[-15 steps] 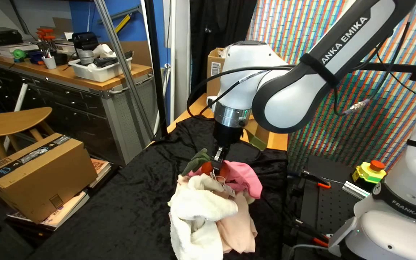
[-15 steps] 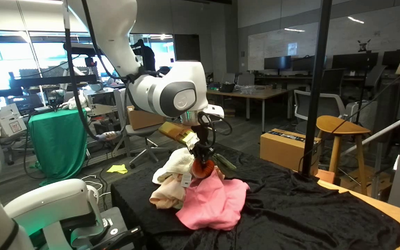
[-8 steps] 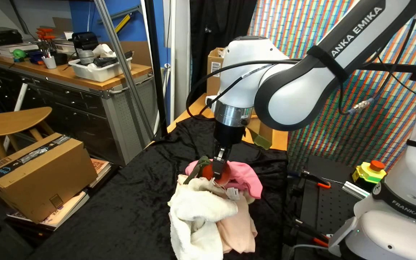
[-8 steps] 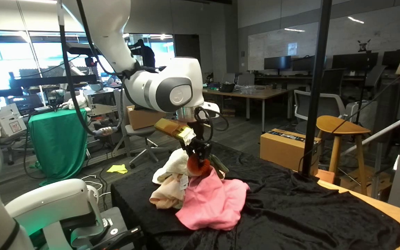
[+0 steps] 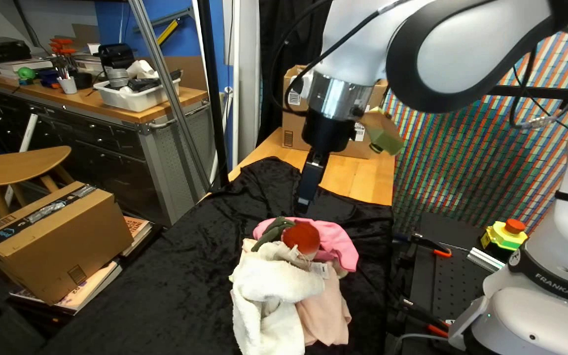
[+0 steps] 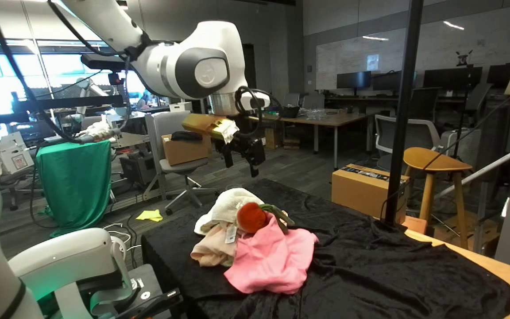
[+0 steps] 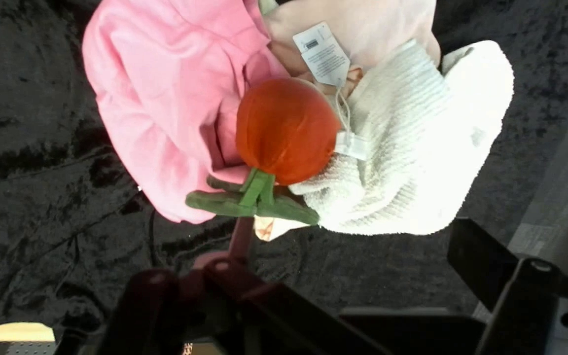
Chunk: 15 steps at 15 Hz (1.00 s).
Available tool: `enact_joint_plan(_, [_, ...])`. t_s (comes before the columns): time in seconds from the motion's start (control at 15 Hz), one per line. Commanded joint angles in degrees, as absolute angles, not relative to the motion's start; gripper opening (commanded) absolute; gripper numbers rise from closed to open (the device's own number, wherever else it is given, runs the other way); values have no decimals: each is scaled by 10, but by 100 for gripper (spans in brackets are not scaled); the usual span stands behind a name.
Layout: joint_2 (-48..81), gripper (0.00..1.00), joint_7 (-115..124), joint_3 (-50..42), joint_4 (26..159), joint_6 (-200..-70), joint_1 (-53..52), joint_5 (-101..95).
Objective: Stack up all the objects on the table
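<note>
The red round toy with green leaves rests on top of the cloth pile, in view from every camera. Under and around it lie the pink fabric piece, the cream-peach cloth and a fluffy whitish cloth. A paper tag hangs by a white cord beside the toy. Black wrinkled fabric covers the table. My gripper hangs above the pile with its fingers wide apart and nothing between them, clear of the toy. Parts of the lower cloths are hidden.
A cardboard box stands on the bare wooden end of the table behind the gripper. A dark upright post rises near the table edge. The robot base and an emergency stop button are beside the table.
My gripper has opened, let go of the red toy and risen well above the pile. The toy settled onto the cloths, its leaves lower; the cloths stayed put.
</note>
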<state>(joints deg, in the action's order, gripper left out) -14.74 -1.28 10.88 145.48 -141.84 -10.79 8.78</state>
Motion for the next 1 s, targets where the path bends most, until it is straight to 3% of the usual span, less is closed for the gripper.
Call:
enact_joint_plan(0.0, [-271,100,-44,86,1495,-1362,-133,122])
enact_joint_plan(0.6, [-510,100,-35,62,1613,-1355,-153,115])
enact_joint_plan(0.93, [-530,100,-30,61,1578,-1364,-144,105])
